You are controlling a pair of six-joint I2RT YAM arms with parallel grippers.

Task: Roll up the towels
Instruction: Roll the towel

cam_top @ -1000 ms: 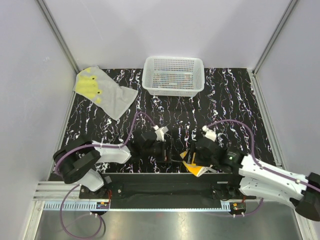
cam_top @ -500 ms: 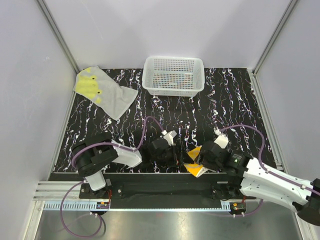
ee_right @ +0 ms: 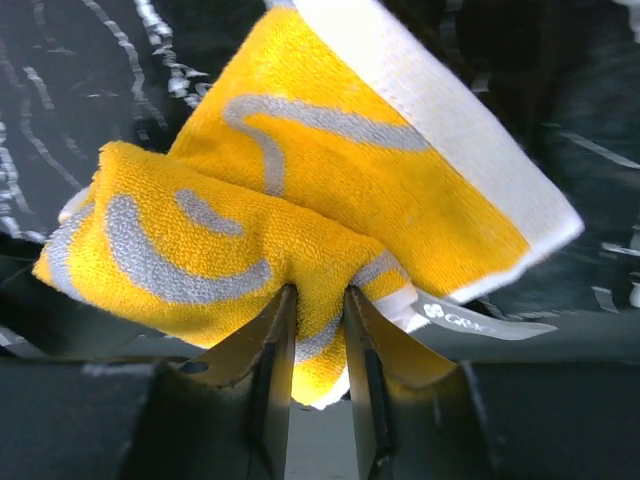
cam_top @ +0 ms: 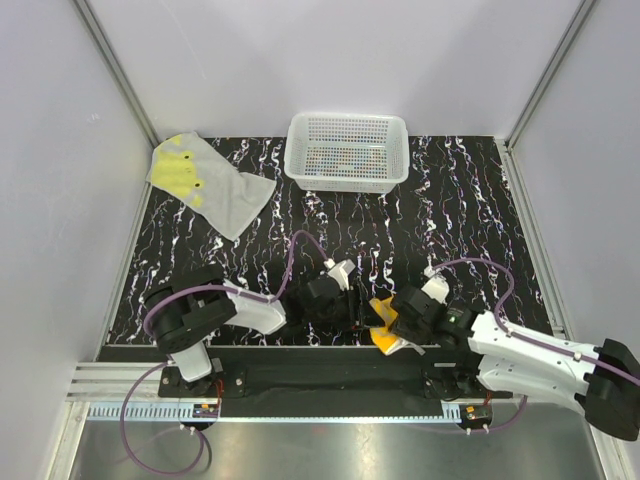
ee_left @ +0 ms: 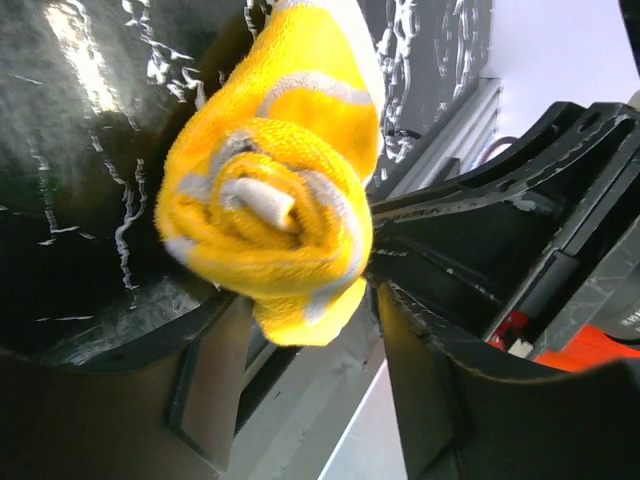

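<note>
The orange towel (cam_top: 382,308) lies bunched near the table's front edge, between both grippers. In the left wrist view its rolled end (ee_left: 270,220) faces me, with grey-white stripes spiralling in. My left gripper (ee_left: 312,312) stands open, a finger on each side of the roll's lower tip, not pinching it. My right gripper (ee_right: 318,300) is shut on a fold of the orange towel (ee_right: 330,190), whose white hem and label stick out to the right. The grey towel (cam_top: 205,182) with yellow-green blotches lies flat at the far left corner.
A white perforated basket (cam_top: 347,150) stands at the back middle. The black marbled table (cam_top: 450,220) is walled by white panels on three sides. A black rail (cam_top: 320,375) runs along the front edge just below both grippers.
My right gripper has moved down and closed onto a fold of the orange towel. The left gripper's jaws have narrowed round the rolled end. The towel is more bunched.
</note>
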